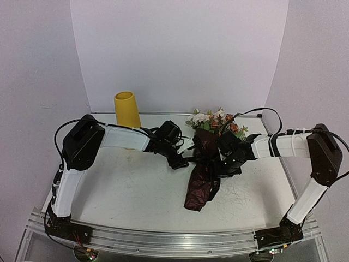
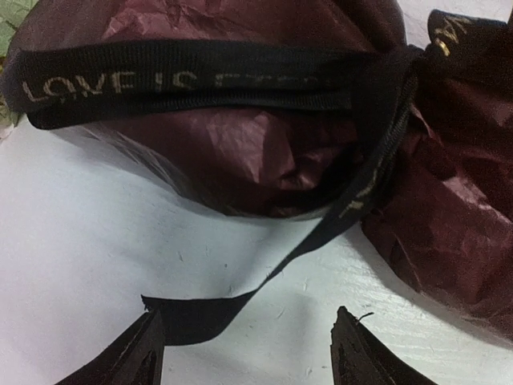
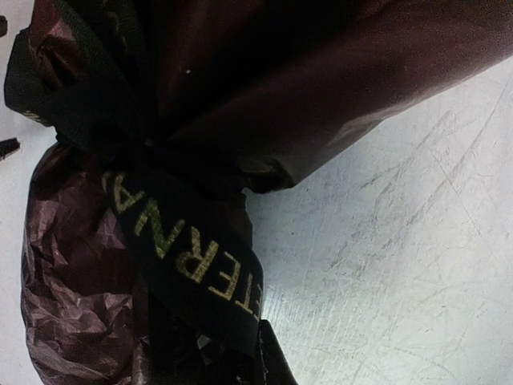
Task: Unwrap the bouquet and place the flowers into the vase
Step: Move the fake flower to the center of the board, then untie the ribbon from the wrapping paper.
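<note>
Bouquet still tied, unwrapping barely begun
The bouquet lies mid-table, flowers toward 12 o'clock; the vase at 11 o'clock holds none. Left gripper jaws spread over the loose ribbon tail; right gripper jaws pressed together by the knot

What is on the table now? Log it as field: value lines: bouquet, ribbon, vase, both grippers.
bouquet: bundle in dark red crinkled wrapping paper, lying on the white table, tied
flowers: small white, pink and rust blooms at its far end
ribbon: black ribbon with gold lettering, knotted round the paper
vase: tall plain yellow vase, upright, far left, no flowers in it
left gripper: open, loose ribbon tail lying between its fingertips
right gripper: shut, seemingly pinching the ribbon's lettered end
</note>
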### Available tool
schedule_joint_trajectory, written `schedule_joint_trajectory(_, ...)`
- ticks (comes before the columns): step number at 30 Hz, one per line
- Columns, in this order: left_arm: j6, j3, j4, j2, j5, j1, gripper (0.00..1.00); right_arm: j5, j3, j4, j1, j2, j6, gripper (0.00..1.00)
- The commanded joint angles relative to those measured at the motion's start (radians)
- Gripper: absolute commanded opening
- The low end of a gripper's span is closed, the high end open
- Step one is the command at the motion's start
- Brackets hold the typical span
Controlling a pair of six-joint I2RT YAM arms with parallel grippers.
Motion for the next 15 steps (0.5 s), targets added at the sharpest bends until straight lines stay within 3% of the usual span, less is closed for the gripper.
schedule_joint_trajectory(1, -0.003, 0.081, 0.013, 0.039, -0.015, -0.007, 0.72, 0.003, 0.027, -0.060, -0.001, 0.006, -0.019, 0.00)
schedule_joint_trajectory(6, -0.032, 0.114, 0.013, 0.077, -0.009, -0.019, 0.71, 0.006, 0.021, -0.065, -0.001, -0.002, -0.019, 0.00)
schedule_joint_trajectory(9, -0.035, 0.113, 0.013, 0.081, 0.003, -0.025, 0.62, 0.014, 0.017, -0.068, -0.001, -0.013, -0.019, 0.00)
schedule_joint_trajectory(13, -0.038, 0.103, 0.014, 0.071, 0.008, -0.033, 0.32, 0.016, 0.012, -0.071, -0.001, -0.020, -0.019, 0.00)
schedule_joint_trajectory(15, -0.038, 0.099, 0.012, 0.060, 0.008, -0.034, 0.08, 0.020, 0.009, -0.073, -0.001, -0.023, -0.016, 0.00)
